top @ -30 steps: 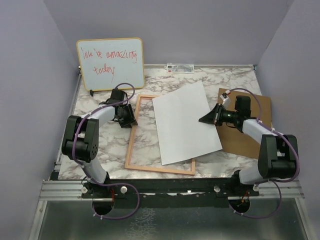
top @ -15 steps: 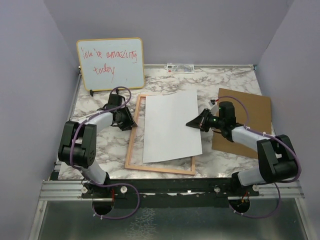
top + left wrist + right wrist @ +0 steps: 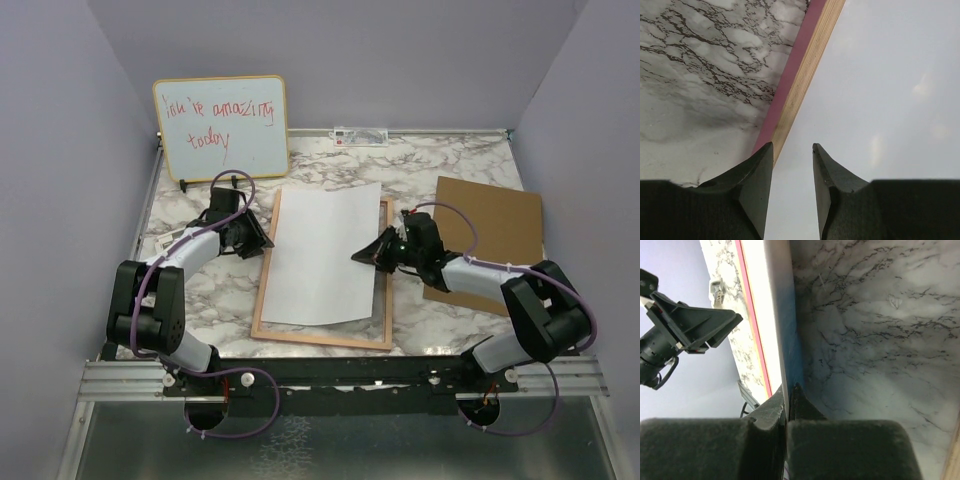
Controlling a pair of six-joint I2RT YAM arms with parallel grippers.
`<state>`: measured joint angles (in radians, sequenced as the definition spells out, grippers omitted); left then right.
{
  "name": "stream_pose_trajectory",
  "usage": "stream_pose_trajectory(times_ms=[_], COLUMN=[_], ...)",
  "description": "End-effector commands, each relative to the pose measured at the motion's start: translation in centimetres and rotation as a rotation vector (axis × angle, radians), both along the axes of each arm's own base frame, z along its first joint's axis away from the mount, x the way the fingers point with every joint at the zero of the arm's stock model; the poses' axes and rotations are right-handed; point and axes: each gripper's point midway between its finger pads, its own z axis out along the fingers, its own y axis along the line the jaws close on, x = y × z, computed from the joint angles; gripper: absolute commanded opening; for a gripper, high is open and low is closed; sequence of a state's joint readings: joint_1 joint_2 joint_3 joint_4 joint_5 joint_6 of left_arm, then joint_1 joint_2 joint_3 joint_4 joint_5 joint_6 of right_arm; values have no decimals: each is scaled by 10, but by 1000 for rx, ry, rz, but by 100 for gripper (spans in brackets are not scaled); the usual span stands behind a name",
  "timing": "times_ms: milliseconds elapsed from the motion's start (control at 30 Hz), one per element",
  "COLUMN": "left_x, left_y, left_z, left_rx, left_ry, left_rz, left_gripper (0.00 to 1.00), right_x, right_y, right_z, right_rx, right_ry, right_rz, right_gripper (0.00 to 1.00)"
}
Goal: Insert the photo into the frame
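Compared to a second ago, the photo is being swung left and squared up, no longer hanging skewed off the right side. On the marble table, the frame is being covered by it, white side up. The far edge looks to be riding over the far rail. The brown backing board is being left aside to the right.

The photo's right edge is being pinched by the right gripper. The left gripper is being opened just above the left rail, gripping nothing.

So the seating step is being worked. Next, the sheet probably needs nudging nearer so it drops inside the rails before that edge gets released.
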<state>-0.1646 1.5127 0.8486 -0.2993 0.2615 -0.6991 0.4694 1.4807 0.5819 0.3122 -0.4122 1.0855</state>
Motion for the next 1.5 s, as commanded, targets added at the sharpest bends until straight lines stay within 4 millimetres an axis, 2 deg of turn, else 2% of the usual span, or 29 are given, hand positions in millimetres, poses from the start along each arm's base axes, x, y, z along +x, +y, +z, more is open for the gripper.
stream_pose_trajectory(times_ms=[0,133,300,500,667,867,1033,1133,1467], left_x=[-1,-1,0,-2,-2,-5,-8,-7,-8], left_y=[10,14,16,16,16,17,18,18,19], left_z=[-3,-7,-12,-16,-16,-21,-26,-25,-29], left_rx=[45,70,86,91,89,97,106,109,114], left_ry=[-8,-4,2,9,6,20,32,29,39], left_rz=[19,19,7,-8,-15,-31,-36,-37,-43], left_gripper=[39,42,42,42,42,42,42,42,42], right_x=[1,-7,-22,-28,-29,-21,-23,-27,-27], right_y=[-9,-15,-13,-15,-12,-7,6,1,-8], right_z=[-11,-11,-15,-19,-21,-21,-24,-30,-26], right_rx=[-56,-84,-127,-195,-217,-253,-188,-226,-239], right_ry=[39,50,93,94,86,55,87,133,177], right_rz=[-119,-113,-22,62,120,189,235,234,222], right_gripper=[0,1,1,0,1,1,1,1,0])
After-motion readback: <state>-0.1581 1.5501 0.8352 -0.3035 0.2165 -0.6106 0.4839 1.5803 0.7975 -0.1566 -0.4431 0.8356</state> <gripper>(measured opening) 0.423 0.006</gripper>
